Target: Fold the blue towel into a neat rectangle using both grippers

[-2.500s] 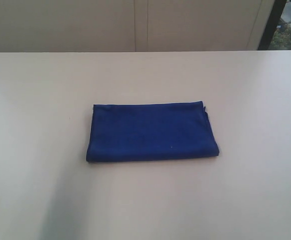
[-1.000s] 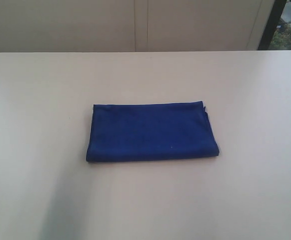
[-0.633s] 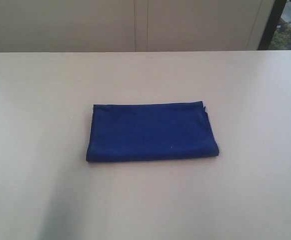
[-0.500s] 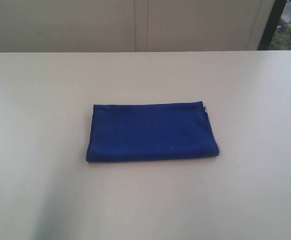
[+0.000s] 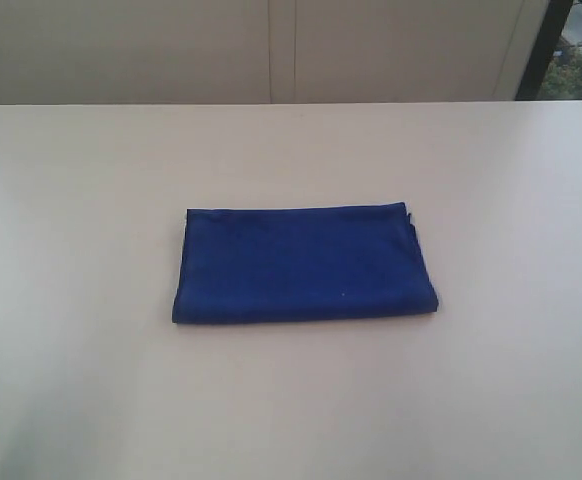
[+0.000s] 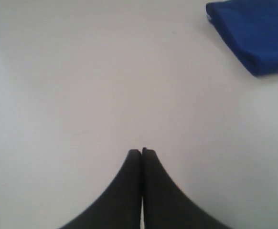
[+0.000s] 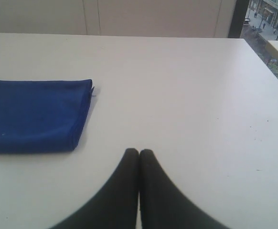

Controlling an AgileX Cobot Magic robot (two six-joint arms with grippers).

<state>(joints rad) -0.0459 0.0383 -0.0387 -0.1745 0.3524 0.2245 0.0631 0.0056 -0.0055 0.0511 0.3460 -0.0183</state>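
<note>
The blue towel [image 5: 305, 264] lies folded as a flat rectangle in the middle of the pale table [image 5: 491, 180]. No gripper shows in the exterior view. In the left wrist view my left gripper [image 6: 142, 151] is shut with nothing in it, hovering over bare table, and a corner of the towel [image 6: 258, 33] lies well away from it. My right gripper [image 7: 139, 151] is also shut and empty, with the towel's end [image 7: 34, 114] a short way off to one side.
The table's far edge [image 5: 291, 103] meets a beige panelled wall [image 5: 271, 50]. A dark post and a window [image 5: 571, 45] stand at the back right. The right table edge [image 7: 268, 62] shows in the right wrist view.
A small dark part at the exterior view's left edge has gone out of frame, and the shadow at the lower left has faded. The towel has not moved.
</note>
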